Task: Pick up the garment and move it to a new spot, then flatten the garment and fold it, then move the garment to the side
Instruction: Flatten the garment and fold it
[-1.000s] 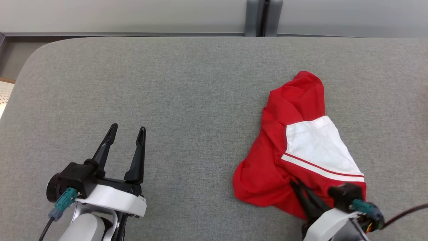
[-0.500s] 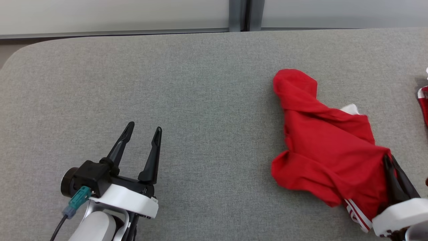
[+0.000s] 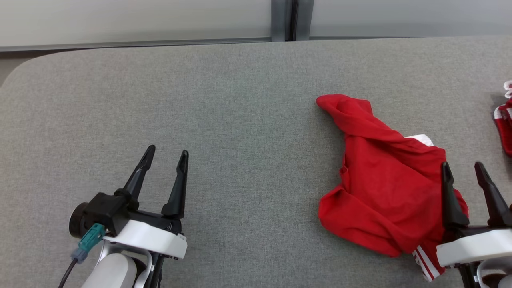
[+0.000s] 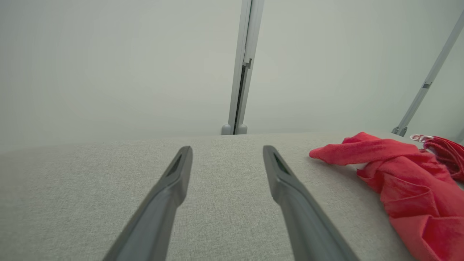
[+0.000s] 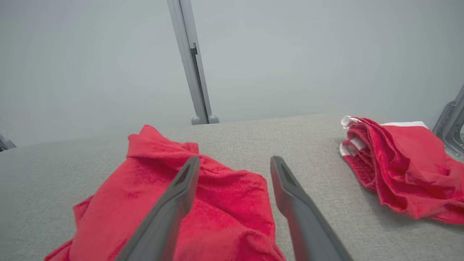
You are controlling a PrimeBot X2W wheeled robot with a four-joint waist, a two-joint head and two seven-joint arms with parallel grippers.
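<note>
I see the red garment (image 3: 384,180) lying crumpled on the right part of the grey desk (image 3: 240,120). My right claw (image 3: 462,168) stands spread wide at its right edge and grips nothing. My left claw (image 3: 166,154), also spread, is far from it.

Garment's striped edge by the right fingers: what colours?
The striped edge is white on red, clearest in the head view.

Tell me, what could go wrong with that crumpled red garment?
The garment lies bunched in folds, so the open right gripper hovering at its edge might pinch several layers and flattening could fail. A second red garment lies close on the right; a stray reach might snag it instead.
</note>
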